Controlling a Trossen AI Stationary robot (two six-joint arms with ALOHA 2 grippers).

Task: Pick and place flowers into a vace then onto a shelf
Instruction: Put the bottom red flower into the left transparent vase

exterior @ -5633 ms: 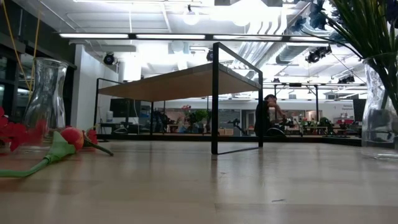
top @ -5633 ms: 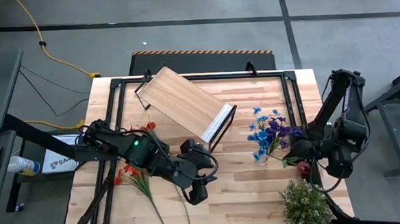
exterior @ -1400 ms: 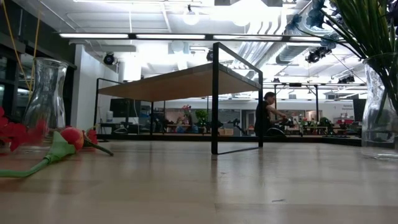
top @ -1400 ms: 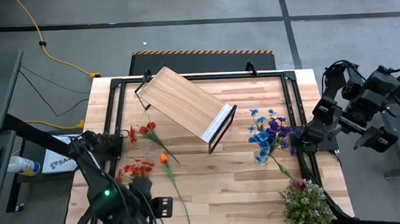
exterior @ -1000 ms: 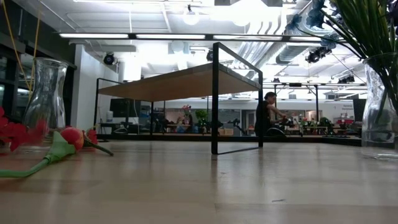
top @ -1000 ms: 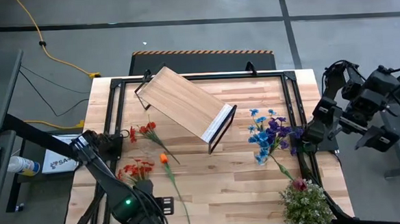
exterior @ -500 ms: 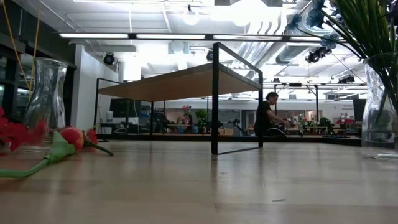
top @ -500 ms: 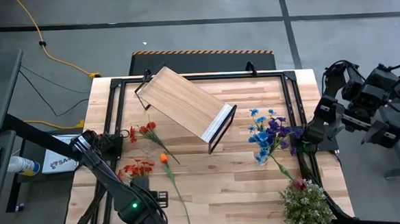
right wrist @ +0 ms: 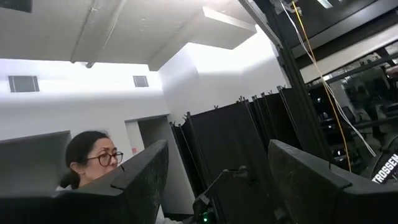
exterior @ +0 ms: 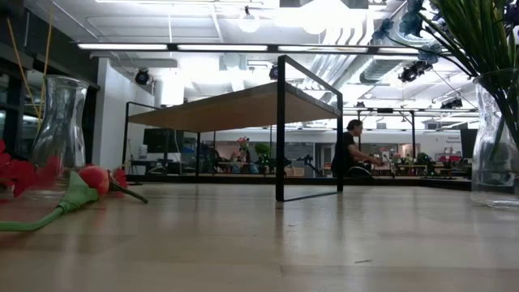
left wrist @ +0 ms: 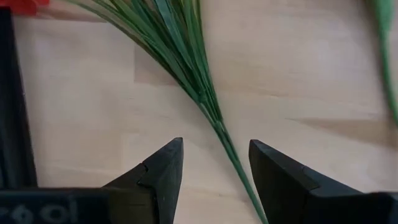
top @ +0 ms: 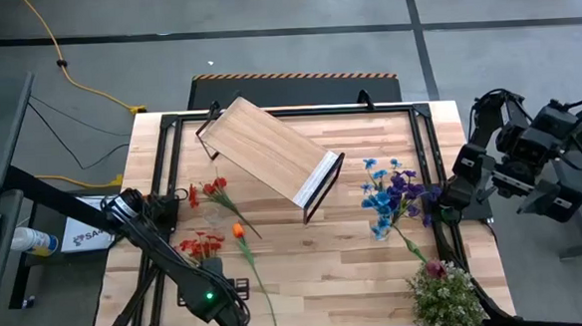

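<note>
Since before, my left gripper (left wrist: pixel 214 163) slid nearer | jaws spread astride green-stemmed red spray flower (top: pixel 200 247) | next: lower squarely, pinch stem

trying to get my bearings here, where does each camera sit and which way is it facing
High view: overhead, looking straight down on the table; both arms show, the left gripper near the front edge, the right gripper off the table's right side.
Low view: at tabletop height, looking level under the shelf into the room; no arm shows.
Left wrist view: looks down past its open fingers at a green stem.
Right wrist view: faces the room, fingers open, a person beyond.
Shared: high and low both show the shelf and the orange tulip.
</note>
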